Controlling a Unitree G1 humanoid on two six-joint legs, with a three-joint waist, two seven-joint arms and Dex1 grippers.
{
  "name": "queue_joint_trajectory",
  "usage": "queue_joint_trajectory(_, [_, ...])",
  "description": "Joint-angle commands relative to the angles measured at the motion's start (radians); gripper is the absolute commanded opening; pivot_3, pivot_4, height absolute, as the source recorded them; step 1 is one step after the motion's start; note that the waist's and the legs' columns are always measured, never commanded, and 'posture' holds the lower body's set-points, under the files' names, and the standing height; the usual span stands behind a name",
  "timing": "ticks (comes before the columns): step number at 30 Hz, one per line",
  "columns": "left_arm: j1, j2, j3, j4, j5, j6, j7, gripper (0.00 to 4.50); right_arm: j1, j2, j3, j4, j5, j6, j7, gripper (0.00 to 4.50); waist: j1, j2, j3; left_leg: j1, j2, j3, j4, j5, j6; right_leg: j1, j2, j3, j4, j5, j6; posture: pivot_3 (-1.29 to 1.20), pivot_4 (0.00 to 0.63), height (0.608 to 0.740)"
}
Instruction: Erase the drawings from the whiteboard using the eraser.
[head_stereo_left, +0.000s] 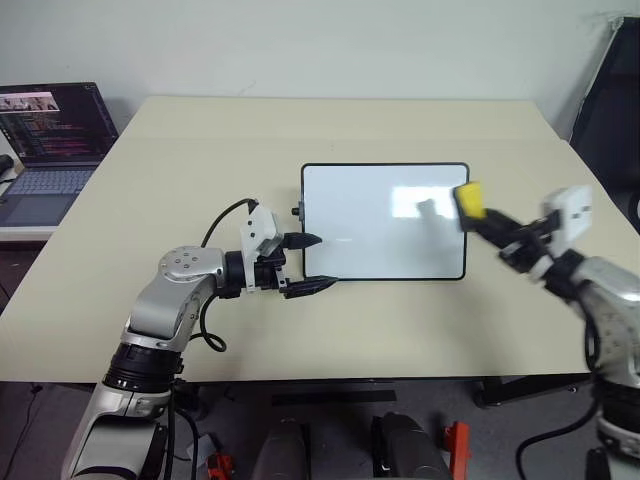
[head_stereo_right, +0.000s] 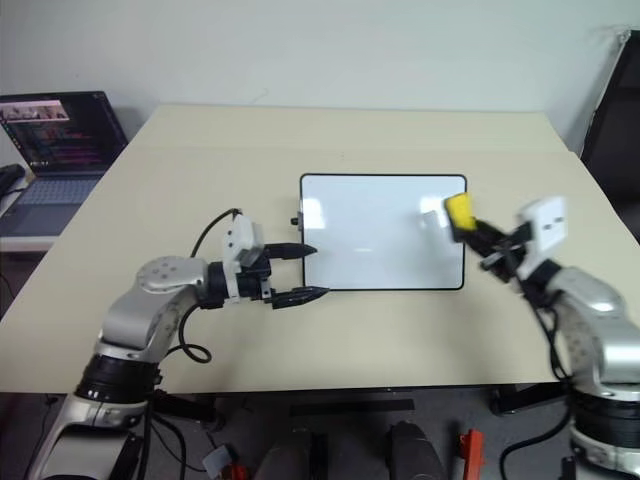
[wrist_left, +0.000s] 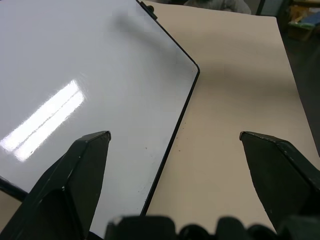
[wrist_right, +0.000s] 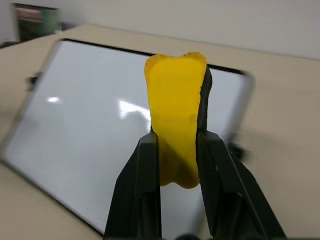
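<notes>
My right pincer (wrist_right: 177, 150) pinches the small yellow block eraser (wrist_right: 176, 115) above the right edge of the shiny white board (head_stereo_left: 385, 222). My left pincer (head_stereo_left: 308, 263) is spread wide at its left corner.

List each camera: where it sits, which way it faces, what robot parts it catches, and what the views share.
Left eye and right eye views: on the head, looking forward and down at the table, the whiteboard and a laptop; both arms show.
Left wrist view: on the left arm, looking along the open left gripper at the whiteboard's corner.
Right wrist view: on the right arm, looking along the right gripper, shut on the yellow eraser, toward the whiteboard.
Shared: every view shows the whiteboard; the eraser appears in three.
</notes>
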Motion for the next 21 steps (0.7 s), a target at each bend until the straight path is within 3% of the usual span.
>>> queue_joint_trajectory(1, [-0.03,-0.021,-0.007,-0.049,-0.027,0.0,-0.006,4.5,0.043,-0.075,-0.1,0.16,-0.055,-0.074,-0.016,0.67,0.0,0.0,0.0,0.0,0.0,0.0,0.0,0.0,0.0,0.0,0.0,0.0,0.0,0.0,0.0,0.0,0.15,0.74])
queue_joint_trajectory(6, [-0.028,-0.032,-0.025,-0.053,-0.023,-0.001,-0.013,4.5,0.012,-0.138,-0.125,0.426,-0.064,-0.104,0.008,0.67,-0.017,0.001,0.0,0.002,0.0,0.003,0.0,0.0,0.0,0.0,0.0,0.003,0.002,0.0,0.0,0.0,0.15,0.74])
queue_joint_trajectory(10, [-0.028,-0.033,-0.027,-0.057,-0.023,0.001,-0.016,4.5,-0.035,-0.211,-0.03,0.634,-0.148,-0.172,0.065,0.67,-0.031,0.001,0.0,0.006,0.0,0.008,0.0,0.0,0.0,0.0,0.0,0.008,0.005,-0.002,0.003,0.0,0.15,0.74])
queue_joint_trajectory(19, [0.003,-0.024,-0.005,-0.083,-0.026,0.008,0.008,4.5,-0.202,-0.256,0.075,0.931,-0.213,-0.258,0.16,0.67,-0.039,0.001,0.0,0.013,0.0,0.012,0.0,0.0,0.0,0.004,0.0,0.011,0.005,-0.002,0.004,0.0,0.15,0.74])
queue_joint_trajectory(20, [0.007,-0.023,-0.002,-0.086,-0.025,0.008,0.011,4.5,-0.216,-0.258,0.079,0.948,-0.214,-0.258,0.165,1.37,-0.039,0.001,0.0,0.012,0.0,0.012,0.0,0.0,0.0,0.004,0.0,0.011,0.005,-0.002,0.004,0.0,0.15,0.74])
queue_joint_trajectory(21, [0.01,-0.021,0.001,-0.087,-0.026,0.008,0.014,4.5,-0.226,-0.259,0.083,0.962,-0.217,-0.259,0.169,1.55,-0.039,0.001,0.0,0.013,0.0,0.012,0.0,0.0,0.0,0.004,0.0,0.012,0.005,-0.002,0.004,0.0,0.15,0.74])
